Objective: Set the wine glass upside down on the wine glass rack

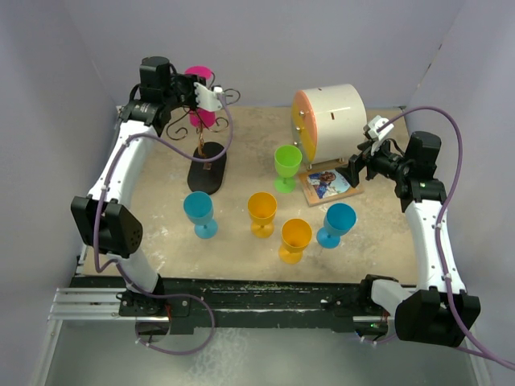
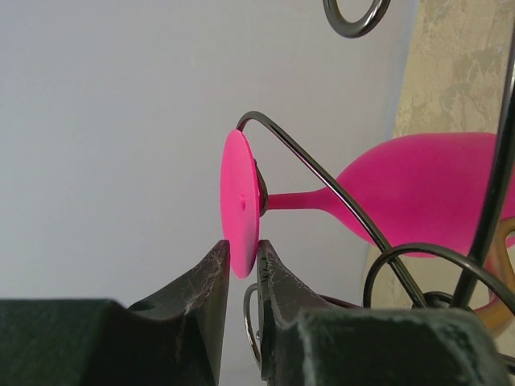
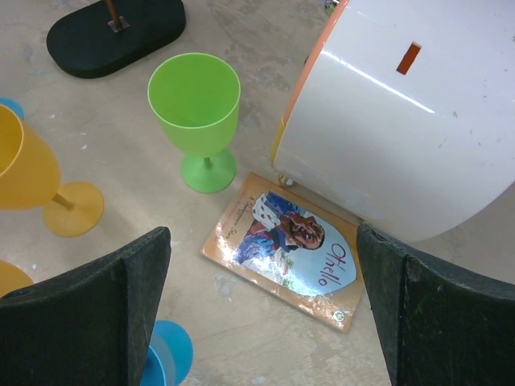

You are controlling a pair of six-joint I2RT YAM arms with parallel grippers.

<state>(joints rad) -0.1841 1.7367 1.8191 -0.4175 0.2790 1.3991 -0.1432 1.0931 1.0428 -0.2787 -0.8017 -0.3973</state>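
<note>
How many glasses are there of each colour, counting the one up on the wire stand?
Pink glass: 1
Green glass: 1
Blue glasses: 2
Orange glasses: 2
Total: 6
</note>
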